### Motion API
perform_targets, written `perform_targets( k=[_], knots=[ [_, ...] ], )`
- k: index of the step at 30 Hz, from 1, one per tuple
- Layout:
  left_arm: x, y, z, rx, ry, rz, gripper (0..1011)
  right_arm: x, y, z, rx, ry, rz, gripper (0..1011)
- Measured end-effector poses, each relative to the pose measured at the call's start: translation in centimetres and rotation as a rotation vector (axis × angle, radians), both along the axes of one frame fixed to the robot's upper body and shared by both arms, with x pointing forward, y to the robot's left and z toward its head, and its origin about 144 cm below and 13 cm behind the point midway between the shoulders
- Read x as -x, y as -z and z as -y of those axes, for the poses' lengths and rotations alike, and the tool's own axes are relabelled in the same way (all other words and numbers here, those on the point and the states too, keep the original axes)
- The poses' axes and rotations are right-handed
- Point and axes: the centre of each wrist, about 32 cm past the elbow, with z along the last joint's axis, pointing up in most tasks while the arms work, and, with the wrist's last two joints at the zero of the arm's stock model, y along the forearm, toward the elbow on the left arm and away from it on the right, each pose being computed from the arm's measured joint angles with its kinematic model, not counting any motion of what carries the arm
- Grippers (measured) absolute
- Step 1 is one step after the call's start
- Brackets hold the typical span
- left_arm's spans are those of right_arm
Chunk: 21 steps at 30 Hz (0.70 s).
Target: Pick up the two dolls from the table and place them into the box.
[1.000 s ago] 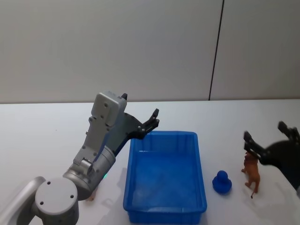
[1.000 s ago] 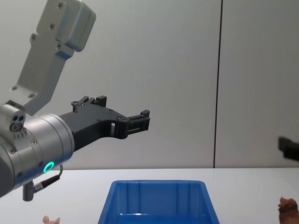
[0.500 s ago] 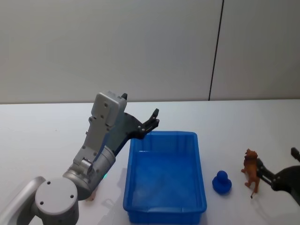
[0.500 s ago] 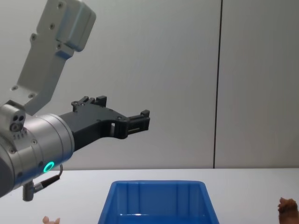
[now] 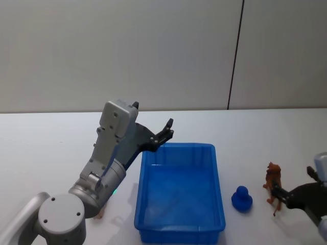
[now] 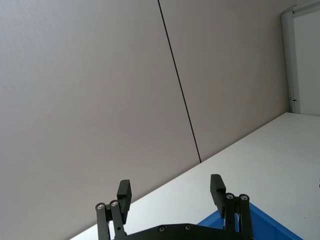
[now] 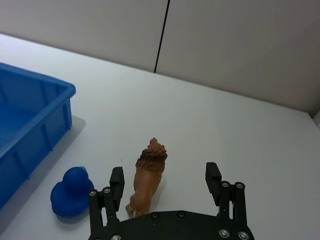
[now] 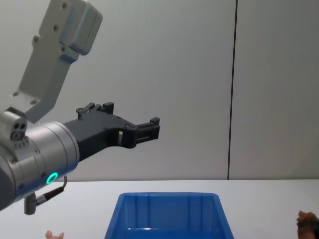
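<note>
The reddish-brown doll (image 5: 274,185) (image 7: 147,176) (image 8: 306,218) stands upright on the white table (image 5: 41,148), right of the blue box (image 5: 219,204) (image 8: 169,211) (image 7: 35,115). My right gripper (image 5: 291,184) (image 7: 164,173) is open, low at the table, with this doll just ahead of its fingers and nearer one of them, not gripped. The pale peach-pink doll (image 5: 99,215) (image 8: 54,233) lies left of the box, mostly hidden by my left arm. My left gripper (image 5: 166,130) (image 6: 170,186) (image 8: 153,128) hangs open and empty, high over the box's far left corner.
A small blue toy duck (image 5: 241,198) (image 7: 71,191) sits on the table between the box and the reddish-brown doll. The box looks empty. A grey wall with a dark vertical seam (image 5: 235,56) rises behind the table.
My right gripper has come down from beside the reddish-brown doll's head and drawn back toward the near right. The doll and my left arm have not moved.
</note>
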Motion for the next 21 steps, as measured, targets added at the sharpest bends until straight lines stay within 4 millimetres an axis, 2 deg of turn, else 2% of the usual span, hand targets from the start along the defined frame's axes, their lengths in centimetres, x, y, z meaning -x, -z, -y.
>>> perform_targets(
  k=[11, 21],
  knots=[
    [0.0, 0.0, 0.0, 0.000, 0.000, 0.000, 1001, -2.6, 1.5, -1.5, -0.011, 0.012, -0.082, 1001],
    [0.0, 0.0, 0.0, 0.000, 0.000, 0.000, 1001, -4.0, 3.0, -2.7, -0.028, 0.052, -0.154, 1001]
  ],
)
